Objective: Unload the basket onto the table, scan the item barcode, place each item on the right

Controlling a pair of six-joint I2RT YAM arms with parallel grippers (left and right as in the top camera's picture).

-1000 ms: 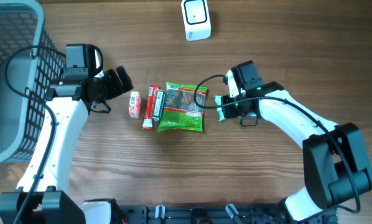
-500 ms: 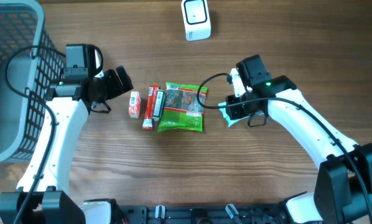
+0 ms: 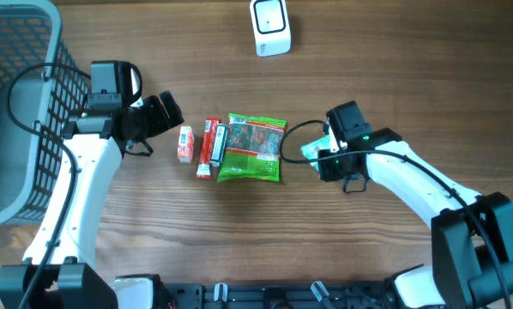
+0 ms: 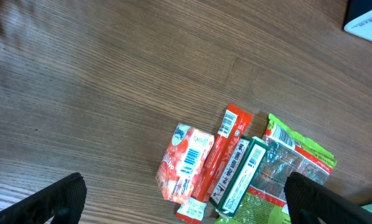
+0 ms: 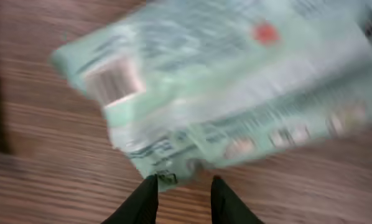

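A mint-green packet point(image 5: 223, 81) lies on the wooden table, blurred in the right wrist view, with a barcode point(image 5: 114, 81) near its left end. My right gripper point(image 5: 185, 179) is open a little. Bare wood shows between its fingers, and the packet's lower corner touches the left fingertip point(image 5: 153, 182). Overhead, the packet point(image 3: 313, 151) peeks out from under that gripper point(image 3: 323, 154). The white scanner point(image 3: 270, 26) stands at the far edge. My left gripper point(image 3: 169, 112) hangs wide open left of the other items, holding nothing.
A row of goods lies mid-table: a pink-red pack point(image 3: 184, 143), a red bar point(image 3: 208, 148), a green-and-white box point(image 3: 220, 144) and a green bag point(image 3: 253, 148). A grey mesh basket point(image 3: 16, 112) fills the far left. The right arm's cable loops over the green bag's corner.
The right arm has shifted toward the near side and slightly right, its wrist turning over the mint packet, which stays in about the same spot. The left arm has not moved.
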